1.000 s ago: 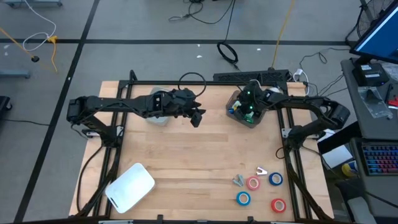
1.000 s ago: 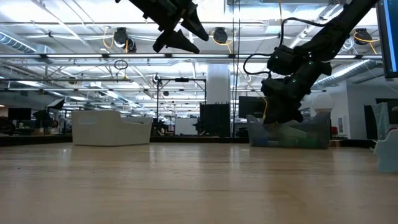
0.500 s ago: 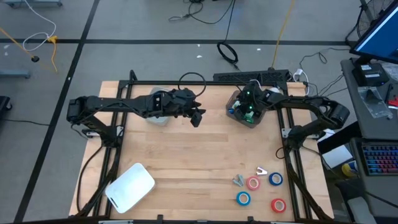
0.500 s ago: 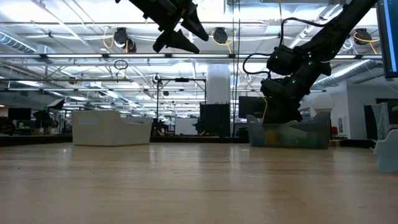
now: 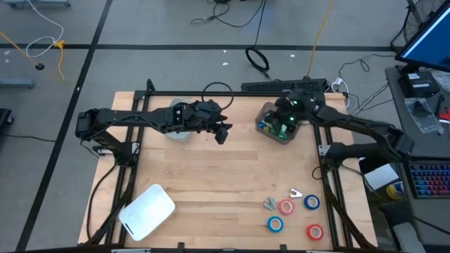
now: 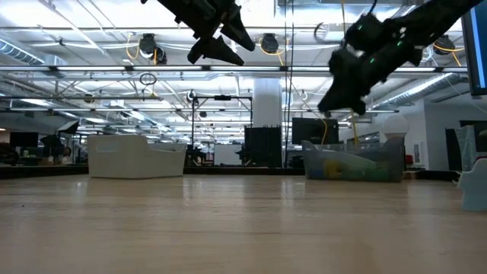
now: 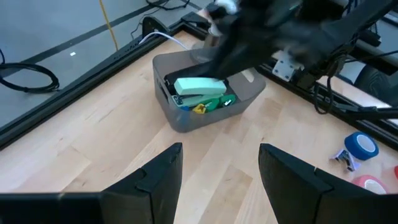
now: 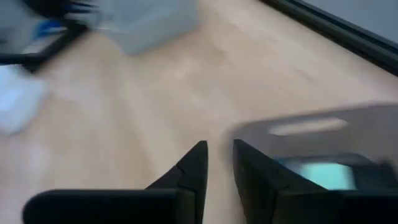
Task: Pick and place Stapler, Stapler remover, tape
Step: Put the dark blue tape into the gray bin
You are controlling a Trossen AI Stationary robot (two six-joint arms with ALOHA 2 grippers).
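Observation:
A grey bin (image 5: 261, 116) stands at the table's far right. A mint-green stapler (image 7: 199, 87) lies in it on other small items. My right gripper (image 5: 283, 126) hangs above the bin (image 6: 354, 164). Its fingers (image 8: 219, 152) are a narrow gap apart with nothing between them. My left gripper (image 5: 223, 132) hovers open and high over the table's far middle, pointing toward the bin (image 7: 186, 121). Near the front right edge lie two red tape rolls (image 5: 285, 206) (image 5: 314, 231), two blue ones (image 5: 311, 202) (image 5: 275, 224) and two small metal staple removers (image 5: 270, 204) (image 5: 295, 192).
A white lid-like container (image 5: 148, 209) lies at the front left. A pale grey container (image 5: 179, 128) sits under my left arm at the far left. Black frame rails (image 5: 330, 176) run along both sides and the far edge of the table. Bare wood spans the middle.
My right gripper has risen from low inside the bin to well above its rim, tipping closer to level. The bin and its contents stay put.

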